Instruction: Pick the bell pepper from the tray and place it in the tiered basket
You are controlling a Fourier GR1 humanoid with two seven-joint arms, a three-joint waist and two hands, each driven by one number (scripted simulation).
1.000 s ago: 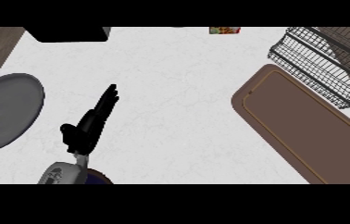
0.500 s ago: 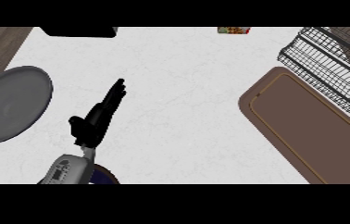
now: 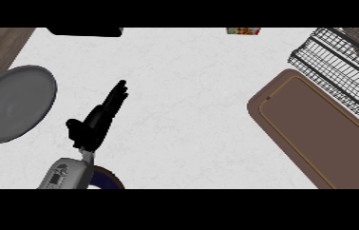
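Round grey plate [image 3: 24, 103] far left on white counter [image 3: 189, 81]. My left robot hand [image 3: 95, 119] flat, fingers straight, holding nothing. Brown rectangular tray [image 3: 312, 129] right, black wire tiered basket [image 3: 333, 65] beside. Bell pepper unseen; likely light, smooth, slippery: grasp round body.

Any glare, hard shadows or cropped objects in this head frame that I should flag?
Head view: flat, even light on the white counter, no glare and no hard shadows. The brown tray, wire basket and grey plate are cut by the frame edges. Only the left hand shows; no bell pepper is visible.
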